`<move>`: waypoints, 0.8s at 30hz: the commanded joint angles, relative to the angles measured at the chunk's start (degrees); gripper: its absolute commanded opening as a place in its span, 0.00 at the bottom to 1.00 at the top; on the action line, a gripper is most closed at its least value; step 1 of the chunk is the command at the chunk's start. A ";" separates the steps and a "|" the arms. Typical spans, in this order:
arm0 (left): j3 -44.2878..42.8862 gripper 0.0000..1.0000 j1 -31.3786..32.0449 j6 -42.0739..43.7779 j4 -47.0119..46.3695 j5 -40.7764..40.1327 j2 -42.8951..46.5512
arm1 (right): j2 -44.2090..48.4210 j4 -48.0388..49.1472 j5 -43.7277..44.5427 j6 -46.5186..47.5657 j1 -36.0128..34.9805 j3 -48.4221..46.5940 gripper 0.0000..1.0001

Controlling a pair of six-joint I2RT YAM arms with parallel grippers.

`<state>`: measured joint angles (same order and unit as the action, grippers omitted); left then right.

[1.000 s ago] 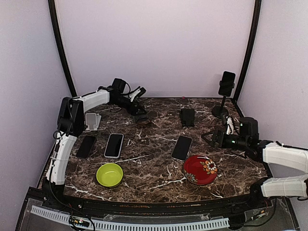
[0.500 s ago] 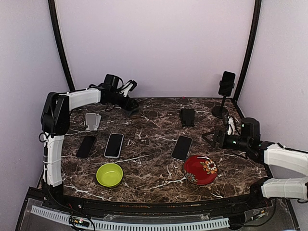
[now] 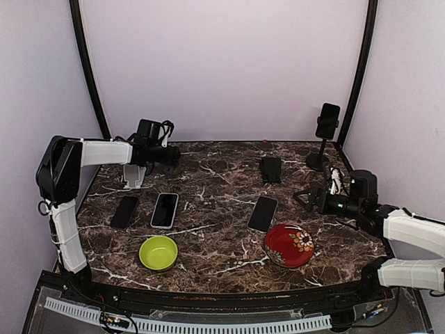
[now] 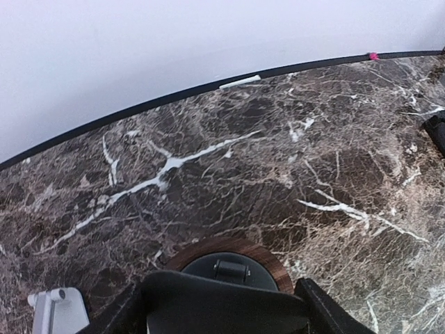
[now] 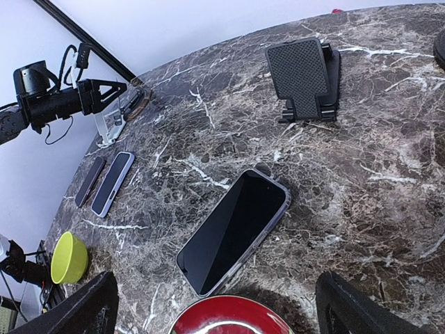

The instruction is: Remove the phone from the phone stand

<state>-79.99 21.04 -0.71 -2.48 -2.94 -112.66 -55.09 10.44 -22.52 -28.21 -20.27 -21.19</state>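
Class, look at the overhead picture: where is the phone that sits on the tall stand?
In the top view, the phone is held up on the tall stand in the far right corner, to the right of the empty black stand.

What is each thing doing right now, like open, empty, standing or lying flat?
Clamped phone: upright in the tall stand.
Tall stand: holding that phone.
Black mesh stand: empty.
White stand: empty.
Clear-case phone: lying flat, screen dark.
White-edged phone: lying flat.
Black phone: lying flat.
Green bowl: upright, empty.
Red flowered bowl: upright, empty.
Round disc: held between left fingers.
Right fingers: open, empty.
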 commanded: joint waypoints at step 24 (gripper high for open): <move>6.82 0.44 5.64 -16.09 -10.87 -18.97 0.17 | -0.90 0.50 1.40 -1.09 -0.22 -1.88 0.99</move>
<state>-73.14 26.04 -15.00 -10.22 -19.40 -112.51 -55.75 10.02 -21.82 -29.10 -20.27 -21.32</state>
